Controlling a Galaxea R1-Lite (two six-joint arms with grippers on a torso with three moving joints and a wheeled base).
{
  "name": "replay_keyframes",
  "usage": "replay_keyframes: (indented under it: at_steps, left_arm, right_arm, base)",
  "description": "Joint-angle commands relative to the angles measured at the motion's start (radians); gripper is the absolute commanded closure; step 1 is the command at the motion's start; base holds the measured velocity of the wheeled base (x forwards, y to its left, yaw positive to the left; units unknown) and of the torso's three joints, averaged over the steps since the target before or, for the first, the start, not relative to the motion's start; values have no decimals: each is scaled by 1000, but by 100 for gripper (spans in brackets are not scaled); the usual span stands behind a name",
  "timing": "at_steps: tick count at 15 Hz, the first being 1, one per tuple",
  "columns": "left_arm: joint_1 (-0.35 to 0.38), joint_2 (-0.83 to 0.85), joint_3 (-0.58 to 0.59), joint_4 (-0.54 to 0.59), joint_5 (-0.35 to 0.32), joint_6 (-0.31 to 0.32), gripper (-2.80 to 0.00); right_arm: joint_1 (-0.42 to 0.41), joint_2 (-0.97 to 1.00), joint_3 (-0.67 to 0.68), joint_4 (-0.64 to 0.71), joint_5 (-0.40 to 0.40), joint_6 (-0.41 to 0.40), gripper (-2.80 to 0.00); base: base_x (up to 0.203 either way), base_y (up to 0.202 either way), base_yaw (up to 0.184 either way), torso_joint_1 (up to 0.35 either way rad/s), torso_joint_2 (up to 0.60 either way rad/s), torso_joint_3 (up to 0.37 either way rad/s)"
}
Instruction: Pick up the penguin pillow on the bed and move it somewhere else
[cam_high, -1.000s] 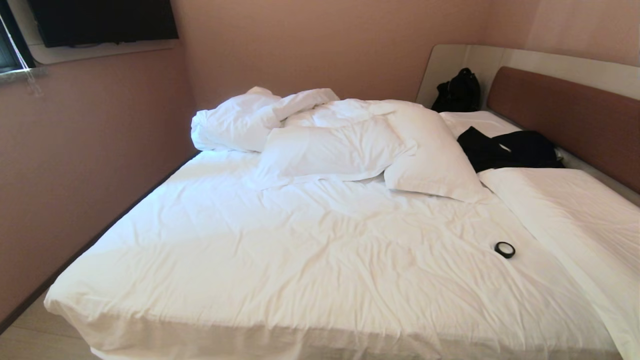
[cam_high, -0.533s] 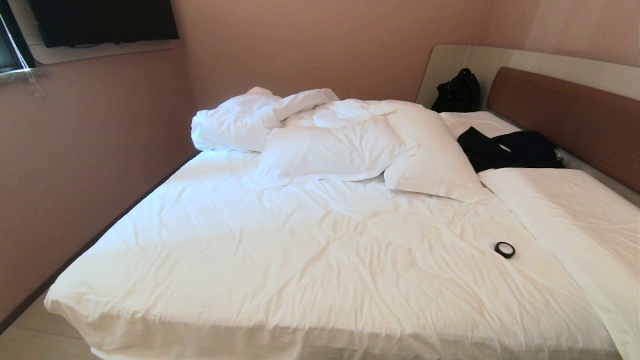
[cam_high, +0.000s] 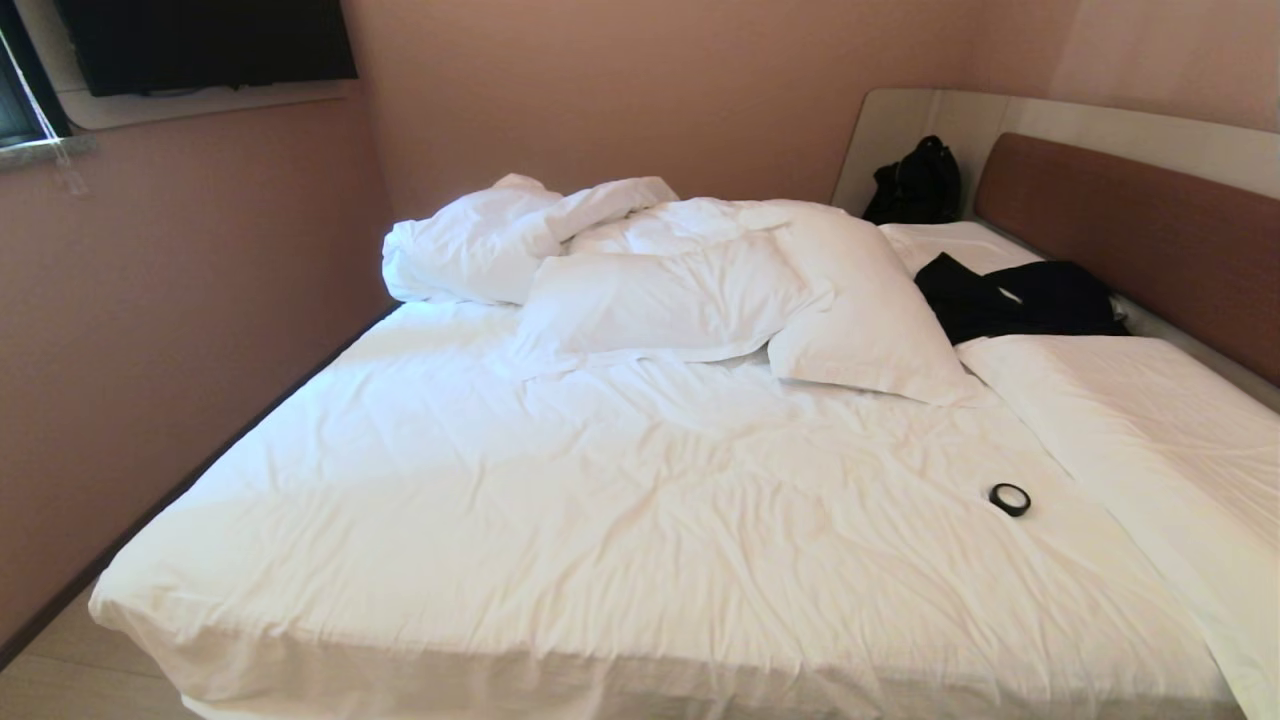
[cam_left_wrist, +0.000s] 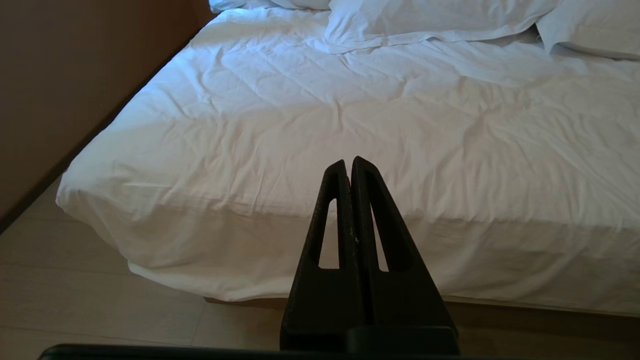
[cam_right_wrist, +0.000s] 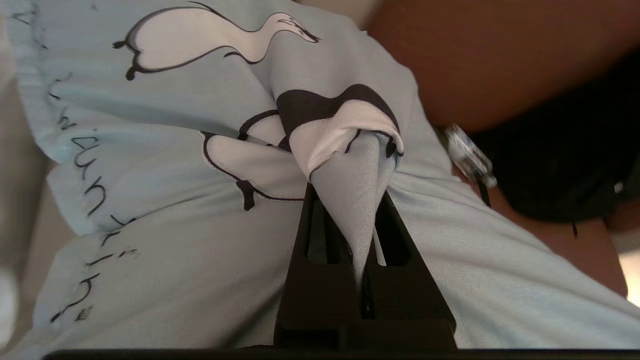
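Right gripper (cam_right_wrist: 350, 200): clenched on a pinched fold of the penguin pillow (cam_right_wrist: 165, 165), outside the head view.
Left gripper (cam_left_wrist: 350, 167): fingers pressed together, empty, near the bed (cam_high: 600, 520) foot.
Risk: thin pinch may slip; hanging cloth could snag the black bag (cam_right_wrist: 560, 165) behind.

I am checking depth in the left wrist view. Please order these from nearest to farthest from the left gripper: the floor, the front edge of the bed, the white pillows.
1. The front edge of the bed, ahead of the fingertips.
2. The floor, well below the shut left gripper.
3. The white pillows, at the far end of the bed.
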Motion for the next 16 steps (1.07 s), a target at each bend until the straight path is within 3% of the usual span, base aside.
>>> replay_keyframes:
  at_steps: [1, 4, 7, 11, 16]
  left_arm:
    - [0, 0, 2, 0, 1, 0, 0]
    - [0, 0, 2, 0, 1, 0, 0]
    - [0, 0, 2, 0, 1, 0, 0]
    - [0, 0, 2, 0, 1, 0, 0]
    - [0, 0, 2, 0, 1, 0, 0]
  right_arm:
    - [-135, 118, -53, 0, 156, -45, 0]
    - [-279, 129, -64, -27, 286, -148, 0]
    - [-381, 196, -59, -157, 378, -225, 0]
    - [-426, 332, -70, -197, 497, -237, 0]
    - [-438, 515, -178, -198, 514, -238, 0]
  base:
    - [0, 0, 0, 0, 0, 0]
    - [0, 0, 0, 0, 0, 0]
    - [0, 0, 0, 0, 0, 0]
    - [0, 0, 0, 0, 0, 0]
    - [0, 0, 0, 0, 0, 0]
